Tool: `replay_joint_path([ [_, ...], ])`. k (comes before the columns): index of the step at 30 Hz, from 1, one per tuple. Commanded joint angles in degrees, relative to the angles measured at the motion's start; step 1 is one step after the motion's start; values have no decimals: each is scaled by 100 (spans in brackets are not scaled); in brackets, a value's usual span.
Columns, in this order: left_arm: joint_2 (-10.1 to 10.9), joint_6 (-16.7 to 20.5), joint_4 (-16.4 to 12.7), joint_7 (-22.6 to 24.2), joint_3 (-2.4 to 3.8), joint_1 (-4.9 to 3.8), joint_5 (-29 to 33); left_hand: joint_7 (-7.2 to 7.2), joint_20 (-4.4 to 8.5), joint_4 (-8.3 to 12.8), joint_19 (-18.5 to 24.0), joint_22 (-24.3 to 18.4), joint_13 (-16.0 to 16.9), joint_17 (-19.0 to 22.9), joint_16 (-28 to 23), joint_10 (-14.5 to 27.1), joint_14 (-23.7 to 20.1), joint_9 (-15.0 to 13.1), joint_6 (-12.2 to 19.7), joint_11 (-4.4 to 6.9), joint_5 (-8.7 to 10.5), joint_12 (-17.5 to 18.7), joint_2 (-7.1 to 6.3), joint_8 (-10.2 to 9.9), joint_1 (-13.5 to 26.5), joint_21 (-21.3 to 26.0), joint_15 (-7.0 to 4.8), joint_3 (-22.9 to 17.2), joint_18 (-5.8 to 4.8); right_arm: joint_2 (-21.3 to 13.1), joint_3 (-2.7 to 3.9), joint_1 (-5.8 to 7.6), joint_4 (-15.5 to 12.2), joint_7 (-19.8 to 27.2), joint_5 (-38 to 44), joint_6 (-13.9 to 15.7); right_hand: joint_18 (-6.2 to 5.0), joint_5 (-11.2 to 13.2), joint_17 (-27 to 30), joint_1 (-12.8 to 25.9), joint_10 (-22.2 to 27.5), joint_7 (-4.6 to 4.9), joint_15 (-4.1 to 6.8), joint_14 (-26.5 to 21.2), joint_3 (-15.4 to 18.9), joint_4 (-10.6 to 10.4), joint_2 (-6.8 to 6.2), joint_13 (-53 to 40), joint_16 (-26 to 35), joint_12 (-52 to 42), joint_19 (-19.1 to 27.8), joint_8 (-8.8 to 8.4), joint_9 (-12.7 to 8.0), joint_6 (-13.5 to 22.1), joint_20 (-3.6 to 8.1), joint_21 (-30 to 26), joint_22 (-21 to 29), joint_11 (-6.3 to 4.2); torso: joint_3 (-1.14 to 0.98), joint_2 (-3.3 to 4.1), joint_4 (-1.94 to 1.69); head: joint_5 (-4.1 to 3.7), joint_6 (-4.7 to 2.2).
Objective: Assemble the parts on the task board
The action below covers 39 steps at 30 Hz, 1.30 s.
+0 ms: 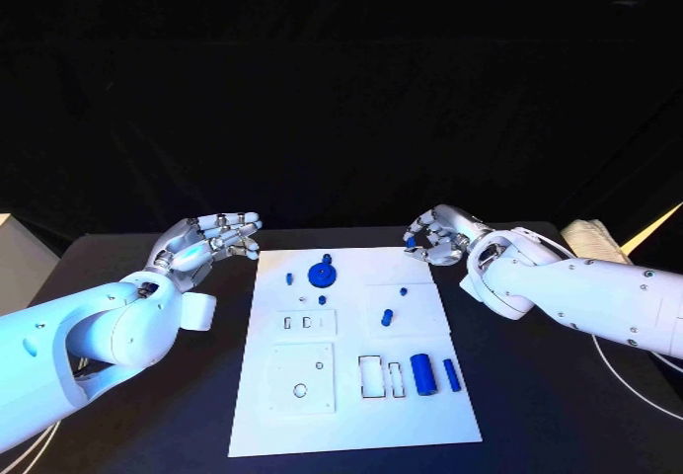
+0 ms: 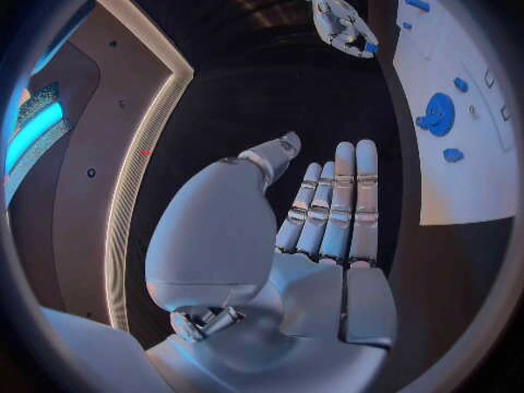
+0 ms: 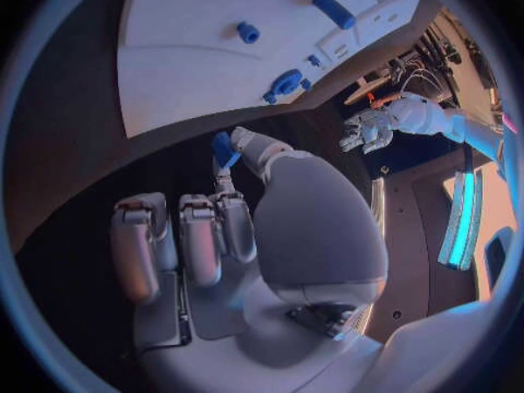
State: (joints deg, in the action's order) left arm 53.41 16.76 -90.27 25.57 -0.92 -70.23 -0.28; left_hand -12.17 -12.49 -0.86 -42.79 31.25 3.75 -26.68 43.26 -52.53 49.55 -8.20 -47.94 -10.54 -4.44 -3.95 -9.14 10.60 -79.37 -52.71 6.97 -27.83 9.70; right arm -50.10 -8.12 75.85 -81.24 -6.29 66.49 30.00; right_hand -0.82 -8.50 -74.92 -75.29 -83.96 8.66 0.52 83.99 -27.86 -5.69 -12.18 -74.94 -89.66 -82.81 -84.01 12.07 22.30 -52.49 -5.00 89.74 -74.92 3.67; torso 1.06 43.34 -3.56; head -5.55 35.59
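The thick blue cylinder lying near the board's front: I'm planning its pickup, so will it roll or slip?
The thick blue cylinder lies on its side on the flat task board, so a nudge would probably roll it. It looks rigid, smooth and probably light, perhaps slippery in fingers.

Flat black matte table (image 1: pixel 142 395) under a black backdrop (image 1: pixel 341 99). Curved glowing cyan light strip (image 2: pixel 33 135) at 9 o'clock, left wrist view.

From my head view, the small blue plastic part (image 1: pixel 410 240) pinched in my silver right hand (image 1: pixel 434 237) is mostly covered by fingers; I cannot tell its shape. The white rectangular task board (image 2: pixel 458 175) runs off the left wrist view's rim.
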Motion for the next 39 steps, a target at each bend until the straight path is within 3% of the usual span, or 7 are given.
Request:
replay_joint_path([
  [1,-5,-103,-6,60,4,-4,-11,-105,-2,30,29,7,-1,6,35,37,-28,8,47,-9,31,-10,39,-12,38,-36,0,5,80,-6,2,-3,6,160,-73,-25,82,29,-1508,8,-6,90,-76,601,76,2,-119,-875,-34,87,-599,-191,-113,237,-79,26,-1508,89,1,-1,0,-6,-5],
  [8,-5,-103,-3,60,4,-4,-11,-105,-2,30,29,7,-1,6,35,37,-28,8,47,-9,31,-10,39,-12,38,-36,0,5,80,-18,2,-3,15,190,-98,-24,82,56,-1508,-37,61,151,-137,601,228,0,-142,-825,-34,153,-599,-363,-210,403,-156,26,-1508,150,-1,0,-1,-7,-7],
  [20,-9,-105,10,61,4,-4,-11,-105,-2,30,29,7,-1,6,35,37,-28,8,47,-9,31,-10,39,-12,38,-36,0,5,80,-38,2,-3,-2,233,-116,9,82,59,-1508,-52,70,162,-149,601,297,-10,-139,-820,-34,159,-599,-400,-232,425,-171,26,-1508,162,-2,2,0,-10,-12],
  [32,-5,-107,22,63,4,-4,-11,-105,-2,30,29,7,-1,6,35,37,-28,8,47,-9,31,-10,39,-12,38,-36,0,5,80,-47,2,-4,-11,275,-136,32,82,41,-1508,-210,90,193,-182,601,730,-102,-45,-805,-34,170,-599,-554,-332,482,-214,26,-1508,194,2,2,-2,-6,-12],
  [39,27,-103,26,65,4,-4,-11,-105,-2,30,29,7,-1,6,35,37,-28,8,47,-9,31,-10,39,-12,38,-36,0,5,80,-1,2,-26,18,325,-171,46,82,41,-1508,-210,90,193,-182,601,730,-102,-45,-805,-34,170,-599,-554,-332,482,-214,26,-1508,194,2,-8,33,19,-30],
])
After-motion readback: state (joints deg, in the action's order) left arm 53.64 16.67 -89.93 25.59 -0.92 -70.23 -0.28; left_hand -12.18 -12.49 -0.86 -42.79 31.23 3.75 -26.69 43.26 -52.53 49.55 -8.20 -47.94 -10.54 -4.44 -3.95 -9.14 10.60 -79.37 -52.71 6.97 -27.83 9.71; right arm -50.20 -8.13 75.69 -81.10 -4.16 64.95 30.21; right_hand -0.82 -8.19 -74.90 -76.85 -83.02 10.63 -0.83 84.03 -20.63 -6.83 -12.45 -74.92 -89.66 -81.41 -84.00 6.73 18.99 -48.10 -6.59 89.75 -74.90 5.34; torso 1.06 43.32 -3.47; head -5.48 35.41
